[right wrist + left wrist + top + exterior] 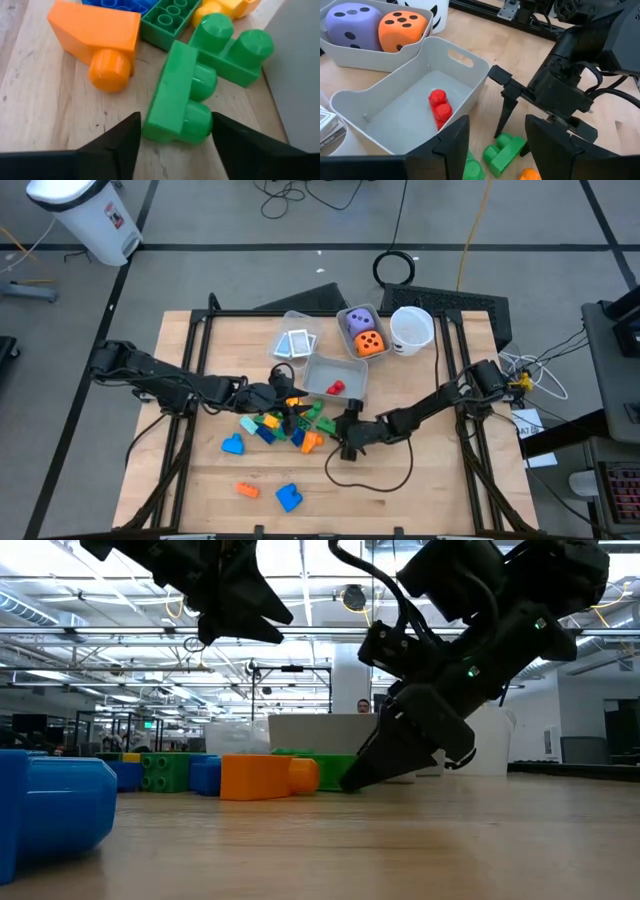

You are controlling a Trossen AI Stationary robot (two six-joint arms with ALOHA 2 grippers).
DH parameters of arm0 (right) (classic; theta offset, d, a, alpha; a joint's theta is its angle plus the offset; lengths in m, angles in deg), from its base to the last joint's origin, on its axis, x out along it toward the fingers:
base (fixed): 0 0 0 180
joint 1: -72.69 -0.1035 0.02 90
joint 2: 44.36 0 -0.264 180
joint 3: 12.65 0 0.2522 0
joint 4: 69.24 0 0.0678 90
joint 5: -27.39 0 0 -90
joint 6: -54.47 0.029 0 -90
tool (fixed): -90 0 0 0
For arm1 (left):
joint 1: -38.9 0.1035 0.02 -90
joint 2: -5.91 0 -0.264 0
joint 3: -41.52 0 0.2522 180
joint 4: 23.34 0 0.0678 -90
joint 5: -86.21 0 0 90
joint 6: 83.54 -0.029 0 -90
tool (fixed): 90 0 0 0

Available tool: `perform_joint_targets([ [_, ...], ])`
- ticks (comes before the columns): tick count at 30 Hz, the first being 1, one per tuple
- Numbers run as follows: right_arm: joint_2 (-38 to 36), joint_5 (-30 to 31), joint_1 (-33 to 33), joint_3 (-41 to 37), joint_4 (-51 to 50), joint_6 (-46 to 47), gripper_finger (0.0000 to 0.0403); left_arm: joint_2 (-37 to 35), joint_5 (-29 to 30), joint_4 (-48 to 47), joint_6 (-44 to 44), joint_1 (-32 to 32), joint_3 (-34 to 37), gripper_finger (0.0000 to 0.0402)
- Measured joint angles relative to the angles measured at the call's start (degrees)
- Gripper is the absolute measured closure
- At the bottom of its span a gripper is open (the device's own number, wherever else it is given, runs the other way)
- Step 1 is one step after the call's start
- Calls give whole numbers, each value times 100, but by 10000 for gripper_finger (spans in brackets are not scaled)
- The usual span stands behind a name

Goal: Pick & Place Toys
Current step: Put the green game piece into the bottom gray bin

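Observation:
A pile of small toy blocks (285, 423), blue, green, orange and yellow, lies mid-table. My right gripper (176, 117) is down at the pile's right end, open, its fingertips on either side of the near end of a green two-stud block (180, 95) lying on the wood. An orange block (97, 35) and a second green block (235, 52) lie right beside it. My left gripper (497, 122) hangs open and empty above the pile (290, 402), near a pale bin (380, 95) with a red block (440, 107) on its floor. My right gripper comes down slanting from the table's right, one fingertip (131, 131) close to the green block's flat side, the other (222, 131) close to its stud. I cannot tell whether either finger touches it. The block lies flat on the table.
A bin with a purple and an orange die (362, 332), a bin with white cards (295, 343) and a white cup (411, 328) stand at the back. Loose blue blocks (232, 444) (289, 497) and an orange one (247, 490) lie toward the near left.

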Motion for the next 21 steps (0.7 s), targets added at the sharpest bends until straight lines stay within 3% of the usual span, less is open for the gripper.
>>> perform_joint_targets([
  [6,-9,-6,0,0,35,182,259,0,0,2,22,0,0,201],
  [15,-193,-64,-2,-22,-31,175,262,0,-4,4,83,0,0,201],
  [21,-863,-183,-35,-11,-121,161,320,0,-4,4,83,0,0,201],
])
